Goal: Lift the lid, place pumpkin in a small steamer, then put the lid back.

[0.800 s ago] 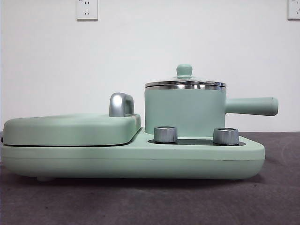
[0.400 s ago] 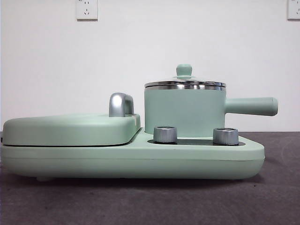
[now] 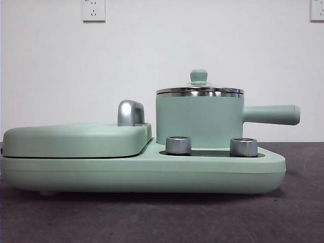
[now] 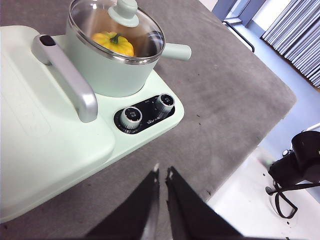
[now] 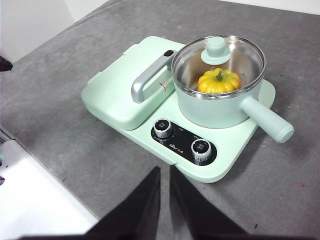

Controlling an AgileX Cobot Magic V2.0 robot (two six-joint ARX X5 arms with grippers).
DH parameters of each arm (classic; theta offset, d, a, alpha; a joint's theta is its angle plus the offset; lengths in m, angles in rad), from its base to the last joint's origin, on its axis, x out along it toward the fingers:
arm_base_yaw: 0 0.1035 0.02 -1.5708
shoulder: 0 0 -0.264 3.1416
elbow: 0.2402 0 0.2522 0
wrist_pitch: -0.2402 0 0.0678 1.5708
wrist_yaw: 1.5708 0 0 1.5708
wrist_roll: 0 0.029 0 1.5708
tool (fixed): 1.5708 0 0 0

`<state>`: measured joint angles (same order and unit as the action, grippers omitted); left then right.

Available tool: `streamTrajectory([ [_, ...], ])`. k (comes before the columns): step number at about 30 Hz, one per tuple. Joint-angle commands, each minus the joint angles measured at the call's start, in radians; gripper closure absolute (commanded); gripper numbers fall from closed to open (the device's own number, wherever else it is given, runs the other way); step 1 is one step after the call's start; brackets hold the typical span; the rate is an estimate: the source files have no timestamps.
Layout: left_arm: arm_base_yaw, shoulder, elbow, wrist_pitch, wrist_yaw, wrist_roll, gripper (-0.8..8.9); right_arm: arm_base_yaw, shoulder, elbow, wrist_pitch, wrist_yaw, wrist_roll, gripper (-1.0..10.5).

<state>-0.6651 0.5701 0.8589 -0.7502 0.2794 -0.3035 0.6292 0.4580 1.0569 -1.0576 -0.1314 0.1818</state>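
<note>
The small steamer [image 3: 197, 121] stands on the right half of a mint-green appliance base [image 3: 152, 172], its long side handle [image 3: 273, 115] pointing right. The lid [image 3: 199, 76] sits closed on its chrome rim. Through the glass in both wrist views, the pumpkin [image 4: 115, 44] [image 5: 218, 81] rests inside the steamer [image 4: 107, 75] [image 5: 215, 112] under the lid [image 4: 124, 11] [image 5: 216, 49]. My left gripper [image 4: 162, 175] hovers shut and empty above the table, off the appliance's knob side. My right gripper [image 5: 165, 172] is also shut and empty, high above the front of the appliance. Neither gripper shows in the front view.
A large flat hinged cover [image 3: 76, 139] with a chrome handle [image 3: 130, 112] fills the appliance's left half. Two chrome knobs [image 3: 178, 145] [image 3: 243, 147] stand in front of the pot. The grey table [image 4: 225, 100] ends at an edge close to the left gripper, with black gear [image 4: 300, 160] beyond it.
</note>
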Motion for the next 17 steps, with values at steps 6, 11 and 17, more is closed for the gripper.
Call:
streamTrajectory([
  [6,0.061,-0.066,-0.111,0.194,0.013,0.002,7.86,0.008,0.004,0.01,0.011,0.0,-0.006,9.2],
  [11,0.244,-0.227,-0.378,0.46,0.02,0.017,7.86,0.008,0.004,0.01,0.011,0.001,-0.006,9.2],
  [17,0.486,-0.422,-0.612,0.507,-0.009,0.167,7.86,0.008,0.004,0.01,0.011,0.0,-0.006,9.2],
])
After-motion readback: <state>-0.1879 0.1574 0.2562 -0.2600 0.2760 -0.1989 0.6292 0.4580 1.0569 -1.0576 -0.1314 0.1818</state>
